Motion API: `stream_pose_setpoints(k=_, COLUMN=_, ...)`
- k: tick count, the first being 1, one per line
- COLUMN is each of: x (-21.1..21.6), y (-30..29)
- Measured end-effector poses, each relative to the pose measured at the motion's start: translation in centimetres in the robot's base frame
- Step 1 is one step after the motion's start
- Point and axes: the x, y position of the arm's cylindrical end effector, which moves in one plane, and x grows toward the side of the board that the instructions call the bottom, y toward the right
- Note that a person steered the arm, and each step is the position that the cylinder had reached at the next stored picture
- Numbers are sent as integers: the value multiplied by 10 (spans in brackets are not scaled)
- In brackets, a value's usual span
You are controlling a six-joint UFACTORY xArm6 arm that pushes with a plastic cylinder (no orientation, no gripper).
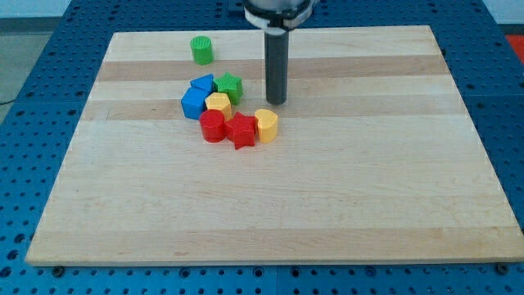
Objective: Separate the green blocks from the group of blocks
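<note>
A green cylinder stands alone near the board's top edge, apart from the group. A green star-shaped block still touches the group at its upper right. The group holds a blue triangular block, a blue block, a yellow hexagon block, a red cylinder, a red star block and a yellow heart block. My tip rests on the board to the right of the green star, just above the yellow heart, touching neither.
The wooden board lies on a blue perforated table.
</note>
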Motion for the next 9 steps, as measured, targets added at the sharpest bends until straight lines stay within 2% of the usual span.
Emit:
stream_pose_setpoints(k=2, x=-3, y=-71)
stream_pose_setpoints(k=3, x=-27, y=-80)
stream_pose_setpoints(k=4, x=-54, y=-80)
stream_pose_setpoints(k=5, x=-54, y=-65)
stream_pose_setpoints(k=6, x=-58, y=-26)
stream_pose_setpoints(k=9, x=-82, y=-48)
